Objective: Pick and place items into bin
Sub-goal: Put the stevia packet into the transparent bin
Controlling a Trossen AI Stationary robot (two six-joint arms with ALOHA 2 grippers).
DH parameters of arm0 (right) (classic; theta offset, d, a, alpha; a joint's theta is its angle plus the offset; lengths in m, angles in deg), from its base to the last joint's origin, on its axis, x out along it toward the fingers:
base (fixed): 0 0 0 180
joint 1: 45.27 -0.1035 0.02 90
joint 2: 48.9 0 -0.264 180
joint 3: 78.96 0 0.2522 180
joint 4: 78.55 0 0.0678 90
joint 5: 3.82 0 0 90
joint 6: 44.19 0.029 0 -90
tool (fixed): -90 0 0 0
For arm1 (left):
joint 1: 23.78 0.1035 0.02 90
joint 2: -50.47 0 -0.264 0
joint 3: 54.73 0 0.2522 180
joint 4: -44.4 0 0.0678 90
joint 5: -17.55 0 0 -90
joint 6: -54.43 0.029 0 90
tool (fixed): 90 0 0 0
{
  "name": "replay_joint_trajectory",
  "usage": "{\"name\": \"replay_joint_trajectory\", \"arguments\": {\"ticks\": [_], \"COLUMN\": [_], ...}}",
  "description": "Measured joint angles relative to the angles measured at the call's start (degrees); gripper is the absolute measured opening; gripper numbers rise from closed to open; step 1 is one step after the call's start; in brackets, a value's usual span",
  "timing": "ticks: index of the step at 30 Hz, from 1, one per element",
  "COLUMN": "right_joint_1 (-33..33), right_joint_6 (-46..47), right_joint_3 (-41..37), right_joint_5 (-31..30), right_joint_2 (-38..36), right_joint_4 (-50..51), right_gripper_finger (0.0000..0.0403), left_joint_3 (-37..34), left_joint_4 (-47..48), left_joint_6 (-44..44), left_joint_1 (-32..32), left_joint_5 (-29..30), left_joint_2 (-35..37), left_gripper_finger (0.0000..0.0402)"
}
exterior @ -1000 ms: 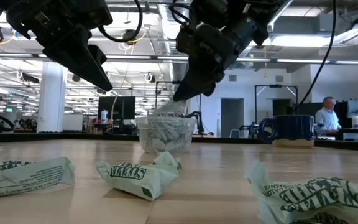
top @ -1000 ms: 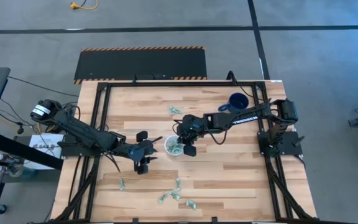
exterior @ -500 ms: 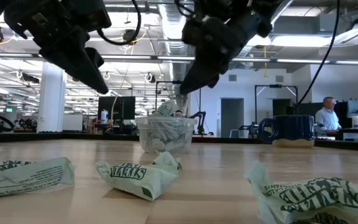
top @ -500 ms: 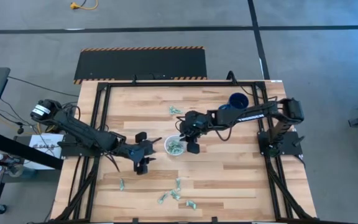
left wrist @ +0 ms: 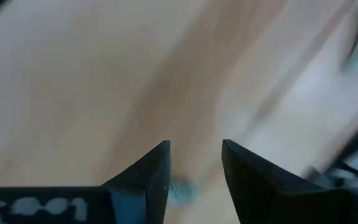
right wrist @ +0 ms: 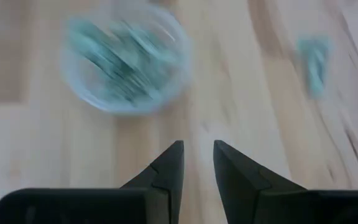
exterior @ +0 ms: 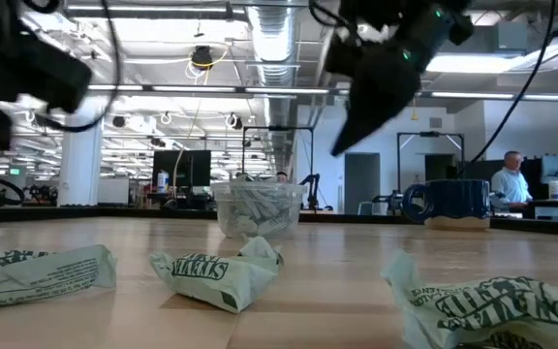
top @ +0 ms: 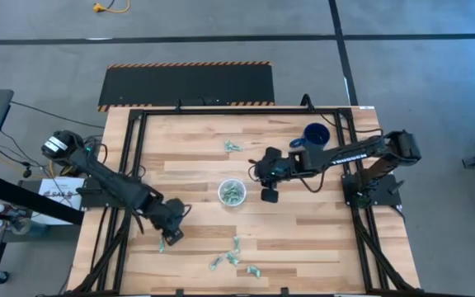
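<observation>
Right pincer (top: 269,195) (fingers apart, empty) hangs beside the small translucent plastic cup (top: 232,193); left pincer (top: 170,237), also released, hovers over a pale green crinkled wrapper (top: 162,244).

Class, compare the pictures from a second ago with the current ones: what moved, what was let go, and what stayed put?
The right end effector, which was over the cup dropping a wrapper in, has drawn back to the cup's right, empty and open. The left end effector swung from beside the cup toward the table's near edge, over a loose wrapper. Cup, blue mug and scattered wrappers stayed put.
</observation>
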Motion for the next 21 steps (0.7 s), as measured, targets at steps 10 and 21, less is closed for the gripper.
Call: {"name": "replay_joint_trajectory", "arguments": {"ticks": [10,21], "right_joint_1": [0.8,0.9], "right_joint_6": [2.7,-2.9], "right_joint_3": [-3.7,-3.7], "right_joint_5": [-8.1,-8.4], "right_joint_2": [-1.1,-1.1], "right_joint_4": [0.6,-2.3], "right_gripper_finger": [0.0082,0.0082], "left_joint_3": [0.0,0.0], "left_joint_4": [0.7,3.8], "left_joint_6": [-26.5,-38.5], "left_joint_1": [-6.6,-8.0], "left_joint_5": [-5.6,-0.7], "left_joint_2": [0.0,-0.6], "left_gripper_finger": [0.0132,0.0132]}}
